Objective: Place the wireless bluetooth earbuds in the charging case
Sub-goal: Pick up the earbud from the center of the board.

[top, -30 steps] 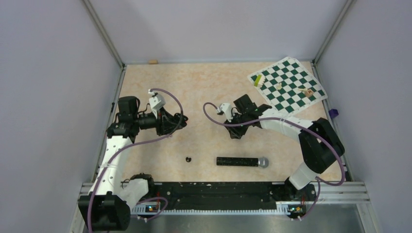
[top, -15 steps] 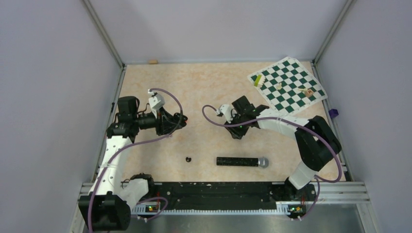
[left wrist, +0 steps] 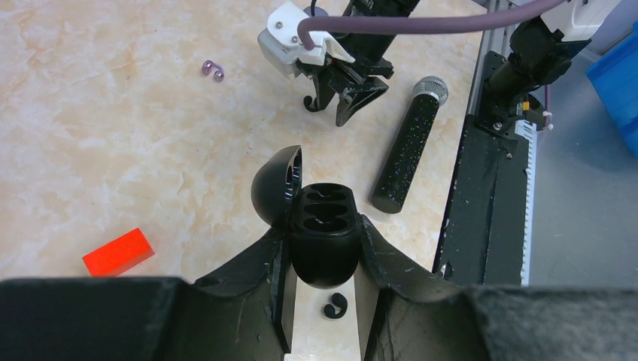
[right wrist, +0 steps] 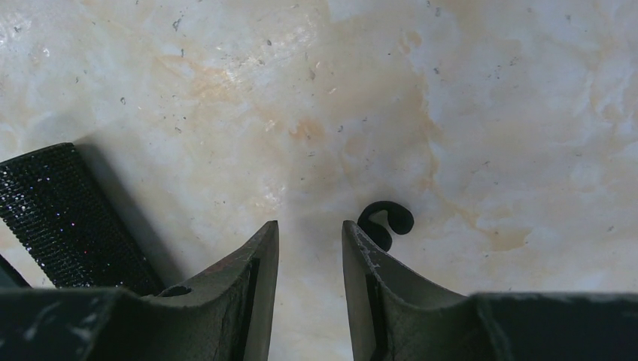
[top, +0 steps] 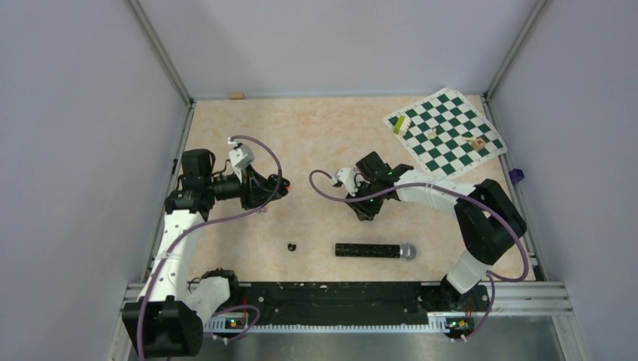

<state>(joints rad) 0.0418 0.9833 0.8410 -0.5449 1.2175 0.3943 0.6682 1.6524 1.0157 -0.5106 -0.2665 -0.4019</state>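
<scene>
**Top external.**
- Left gripper [top: 275, 188]: raised, clamped on a dark item that cannot be made out here.
- Right gripper [top: 366, 215]: low over the table [top: 316, 128].
- Spare earbud [top: 292, 246]: flat on the table, between the two hands and nearer the bases than either.
- Microphone [top: 375, 250]: lies crosswise, near the right gripper on its base side.

**Left wrist.**
- Charging case [left wrist: 323, 248]: pinched between the left fingers, with the lid [left wrist: 275, 194] hinged open. Both sockets face up and look empty.
- Red block [left wrist: 118, 251], purple rings [left wrist: 213, 71]: off to one side, well apart.

**Right wrist.**
- Target earbud [right wrist: 385, 223]: hook-shaped and lying flat. It sits just outside the fingertip farther from the microphone, not between the jaws.
- The jaws stand apart with nothing between them.
- Judgement: a slight sideways shift away from the microphone should straddle the target earbud.
</scene>
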